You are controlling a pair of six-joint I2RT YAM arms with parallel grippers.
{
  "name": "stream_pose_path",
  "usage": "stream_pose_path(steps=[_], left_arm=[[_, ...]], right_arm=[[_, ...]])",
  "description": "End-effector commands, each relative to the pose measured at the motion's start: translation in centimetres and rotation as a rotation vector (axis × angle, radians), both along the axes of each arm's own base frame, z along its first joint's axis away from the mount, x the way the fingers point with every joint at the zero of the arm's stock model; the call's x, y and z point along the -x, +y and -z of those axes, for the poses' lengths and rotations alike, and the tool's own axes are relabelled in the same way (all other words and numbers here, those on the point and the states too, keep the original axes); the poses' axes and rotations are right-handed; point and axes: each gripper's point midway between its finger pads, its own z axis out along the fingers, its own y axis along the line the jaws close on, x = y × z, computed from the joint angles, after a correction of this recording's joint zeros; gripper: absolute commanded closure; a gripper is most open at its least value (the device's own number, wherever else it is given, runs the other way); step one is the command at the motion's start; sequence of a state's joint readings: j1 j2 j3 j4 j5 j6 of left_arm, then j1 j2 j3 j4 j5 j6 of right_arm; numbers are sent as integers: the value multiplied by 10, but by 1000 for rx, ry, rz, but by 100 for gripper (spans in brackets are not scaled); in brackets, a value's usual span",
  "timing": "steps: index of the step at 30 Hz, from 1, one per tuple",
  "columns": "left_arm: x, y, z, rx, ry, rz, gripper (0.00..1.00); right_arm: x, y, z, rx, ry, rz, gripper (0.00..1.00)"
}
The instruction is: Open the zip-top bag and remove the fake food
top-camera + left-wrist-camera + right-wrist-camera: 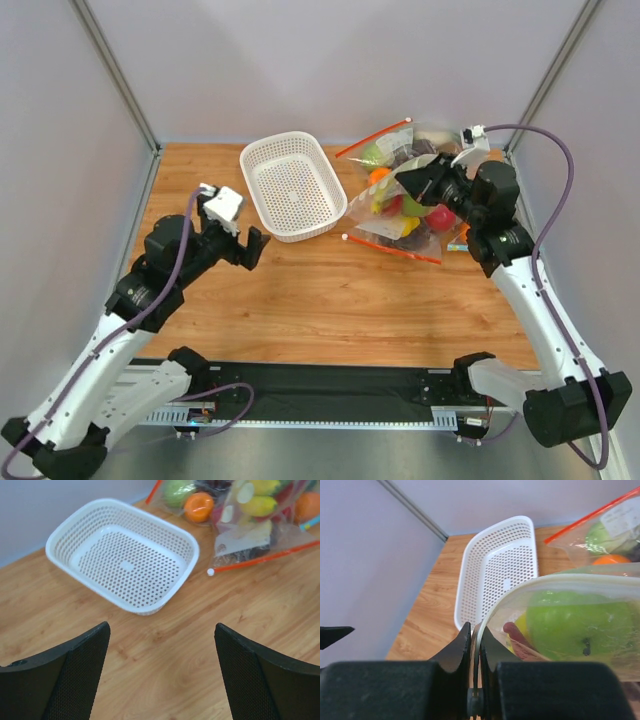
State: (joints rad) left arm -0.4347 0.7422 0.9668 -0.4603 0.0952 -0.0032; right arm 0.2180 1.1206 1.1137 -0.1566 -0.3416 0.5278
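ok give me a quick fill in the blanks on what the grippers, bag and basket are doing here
1. The right gripper is ___ on the rim of the zip-top bag.
2. The left gripper hangs over the table with its jaws ___, holding nothing.
3. Through the bag, the right wrist view shows a large ___ apple.
4. The white basket has no food in it: it is ___.

Missing words: shut; open; green; empty

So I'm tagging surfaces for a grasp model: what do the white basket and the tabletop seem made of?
White basket: probably moulded plastic with a smooth satin finish, given its even perforations and rounded rim. Tabletop: wood or wood-look laminate, matte; grain streaks show, but which is unclear.
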Motion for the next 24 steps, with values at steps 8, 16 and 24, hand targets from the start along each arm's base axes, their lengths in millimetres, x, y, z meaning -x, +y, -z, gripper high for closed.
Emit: stream_pose_path(steps=[8,16,24], left_arm=[[19,-126,-75,-230,-319,359,4],[30,-172,-66,-191,-336,541,2],[39,-208,-61,-121,-310,681,1]], right_arm=[[76,48,-40,-164,-30,-156,100],[104,62,-37,-240,-9,-232,100],[109,71,-34,-253,2,-269,100]])
